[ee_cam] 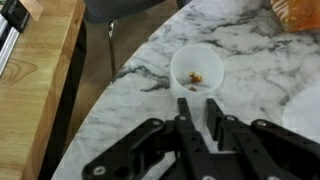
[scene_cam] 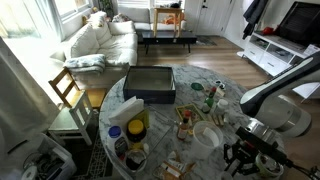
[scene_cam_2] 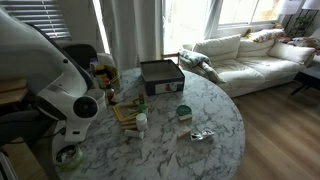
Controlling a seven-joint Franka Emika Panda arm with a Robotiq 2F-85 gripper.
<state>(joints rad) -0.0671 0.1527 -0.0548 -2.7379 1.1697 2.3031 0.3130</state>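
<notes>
**Wrist view, left to right**
- Pale wooden surface: one, beside the table and lower than it.
- Round white-and-grey marble table: one. It bears the cup.
- Small white round cup: one. It stands upright on the marble near the table's edge, with a few orange-brown crumbs inside.
- Black two-fingered gripper: one, seen from the bottom edge of the view. Its jaws stand close together, the gap narrower than the cup, and the tips are at the cup's near rim. We cannot tell whether they pinch that rim or merely stand at it.

**Progress, as we judge it**
- Done: the gripper is at the cup, so we count the approach as done.
- Left: the cup rests on the table, not lifted, and no sure hold shows.

**An exterior view, left to right**
- Light wooden chair: one, just beside the table.
- Cream fabric sofa: one, close to the table's far edge, by the windows.
- Dark square tray: one, on the far part of the tabletop.
- Wide white bowl: one, near the gripper.
- White robot arm: one, at the right.
- Jars and packets lie between the tray and the bowl. They are too small for us to count.
</notes>
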